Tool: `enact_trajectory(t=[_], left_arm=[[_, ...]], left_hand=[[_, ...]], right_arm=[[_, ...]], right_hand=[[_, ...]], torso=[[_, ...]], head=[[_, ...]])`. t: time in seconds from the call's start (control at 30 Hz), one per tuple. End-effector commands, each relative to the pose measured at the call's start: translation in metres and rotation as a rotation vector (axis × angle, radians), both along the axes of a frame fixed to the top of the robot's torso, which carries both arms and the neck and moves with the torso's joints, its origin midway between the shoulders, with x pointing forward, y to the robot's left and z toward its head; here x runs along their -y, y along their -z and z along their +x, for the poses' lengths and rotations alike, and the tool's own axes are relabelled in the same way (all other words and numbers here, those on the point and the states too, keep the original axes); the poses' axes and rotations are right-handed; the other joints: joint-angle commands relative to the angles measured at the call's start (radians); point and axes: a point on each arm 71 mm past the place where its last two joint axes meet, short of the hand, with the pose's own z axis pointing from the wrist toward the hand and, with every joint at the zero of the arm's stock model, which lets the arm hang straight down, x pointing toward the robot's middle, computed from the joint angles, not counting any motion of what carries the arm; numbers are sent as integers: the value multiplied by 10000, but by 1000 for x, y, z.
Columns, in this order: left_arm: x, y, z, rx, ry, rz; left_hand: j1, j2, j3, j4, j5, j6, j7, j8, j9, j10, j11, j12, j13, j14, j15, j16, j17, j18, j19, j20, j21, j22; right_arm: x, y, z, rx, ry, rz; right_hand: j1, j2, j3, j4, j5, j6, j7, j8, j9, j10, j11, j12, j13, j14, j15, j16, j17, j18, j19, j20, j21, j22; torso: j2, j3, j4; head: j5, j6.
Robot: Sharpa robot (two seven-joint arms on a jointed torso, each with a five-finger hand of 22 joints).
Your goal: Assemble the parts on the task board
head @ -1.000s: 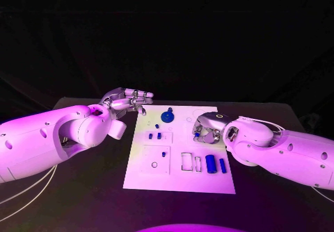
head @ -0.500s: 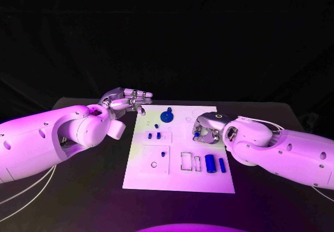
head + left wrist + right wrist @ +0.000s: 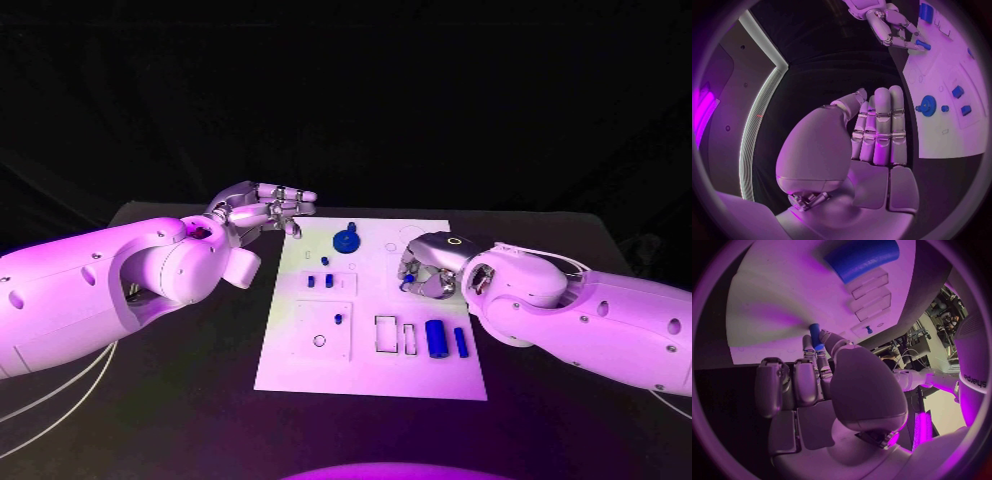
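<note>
On the desk point(image 3: 173, 400), the white task board point(image 3: 361, 375) carries a blue gear point(image 3: 346, 241) at 12 o'clock, the right robot hand point(image 3: 427, 275) at 3 o'clock pinches a small blue peg point(image 3: 815, 336), and the left robot hand point(image 3: 267, 210) hovers empty, fingers together, at 10 o'clock.

Head camera overhead, 2 wrist cameras close behind hands, sharing task board point(image 3: 372, 310).

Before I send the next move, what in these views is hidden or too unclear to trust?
- Head view: the right hand covers the white task board beneath it, hiding any slot there.
- Right wrist view: the small blue peg pinched in its fingers is part hidden; its lower end is unseen.
- Head view: the small blue pieces are too small to tell seated or loose.
</note>
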Motion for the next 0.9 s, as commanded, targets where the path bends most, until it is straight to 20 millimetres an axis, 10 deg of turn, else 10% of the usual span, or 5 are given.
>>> enact_trajectory(t=[0.03,0.4,0.9], left_arm=[[1,-1,0,53,131,-44],[2,-1,1,59,109,-40],[6,0,1,48,185,-63]], left_hand=[[19,81,-65,11,-6,-17,29,-35,-12,-79,12,48,16,-80,7,-42,-8,132,-45,29,-41,-16],[19,81,-65,11,-6,-17,29,-35,-12,-79,12,48,16,-80,7,-42,-8,132,-45,29,-41,-16],[19,81,-65,11,-6,-17,29,-35,-12,-79,12,48,16,-80,7,-42,-8,132,-45,29,-41,-16]], right_arm=[[-1,-9,-2,551,8,448],[-14,-36,-22,830,-527,1029],[-96,-25,-67,-164,-2625,1949]], right_hand=[[178,107,319,-254,77,68,10,40,14,389,-293,-3,24,301,-97,23,-14,-201,141,-4,65,1634],[160,62,376,-318,80,98,23,43,28,431,-289,-25,42,302,-97,24,-17,-207,152,-10,95,1656],[115,42,442,-357,121,86,43,21,31,433,-273,-73,50,292,-87,-8,-68,-192,117,-9,22,1634]], torso=[[-13,0,-7],[-7,-8,3],[-15,-17,1]], head=[[12,-7],[78,-3],[397,-135]])
